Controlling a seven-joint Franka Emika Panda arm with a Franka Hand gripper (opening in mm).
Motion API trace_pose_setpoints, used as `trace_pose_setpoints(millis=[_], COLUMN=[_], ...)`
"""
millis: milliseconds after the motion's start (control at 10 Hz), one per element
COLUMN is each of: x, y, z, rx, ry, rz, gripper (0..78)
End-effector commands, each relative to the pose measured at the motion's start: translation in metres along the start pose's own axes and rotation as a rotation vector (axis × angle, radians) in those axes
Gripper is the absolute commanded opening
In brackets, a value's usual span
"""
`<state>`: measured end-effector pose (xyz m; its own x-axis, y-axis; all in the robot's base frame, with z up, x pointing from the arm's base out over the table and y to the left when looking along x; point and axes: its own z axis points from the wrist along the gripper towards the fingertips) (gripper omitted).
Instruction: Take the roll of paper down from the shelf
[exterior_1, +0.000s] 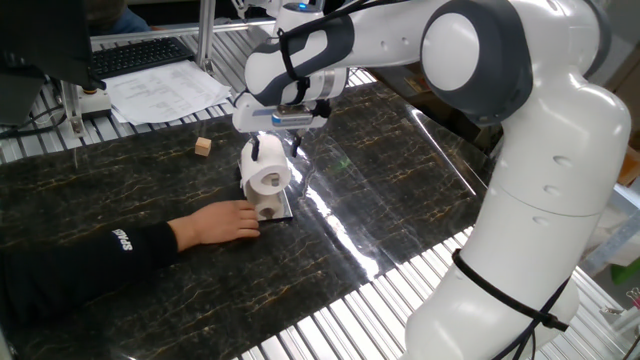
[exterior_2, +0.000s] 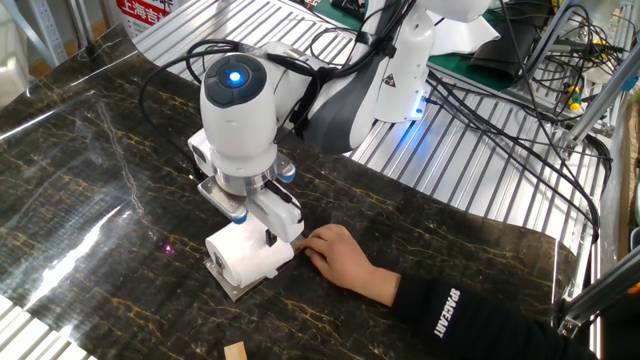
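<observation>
The white roll of paper (exterior_1: 267, 174) lies on its side, its hollow tube end toward one fixed camera; it also shows in the other fixed view (exterior_2: 246, 256). It rests on the small shelf (exterior_1: 276, 209) with a grey metal plate, whose base edge shows beneath it in the other view (exterior_2: 232, 287). My gripper (exterior_1: 274, 149) comes down from above, its fingers on either side of the roll, wide open. A person's hand (exterior_1: 222, 221) in a black sleeve holds the shelf's base.
A tiny wooden cube (exterior_1: 203, 147) lies on the dark marbled table (exterior_1: 120, 190), seen also in the other view (exterior_2: 235, 351). Printed paper sheets (exterior_1: 165, 92) and a keyboard (exterior_1: 135, 55) sit at the back. Cables (exterior_2: 500, 110) run over the metal slats behind the arm.
</observation>
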<state>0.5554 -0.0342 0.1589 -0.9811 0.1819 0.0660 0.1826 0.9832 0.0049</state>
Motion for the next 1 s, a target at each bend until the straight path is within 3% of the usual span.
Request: trace_pose_setpoints(millis=[100, 900, 1000], x=[-0.004, -0.014, -0.016], y=[0.001, 0.004, 0.005], z=[0.0, 0.005, 0.01], rx=[-0.002, -0.004, -0.007], ry=[-0.015, -0.041, -0.056], rz=[0.083, 0.116, 0.137], gripper=[77.4, 77.4, 77.4])
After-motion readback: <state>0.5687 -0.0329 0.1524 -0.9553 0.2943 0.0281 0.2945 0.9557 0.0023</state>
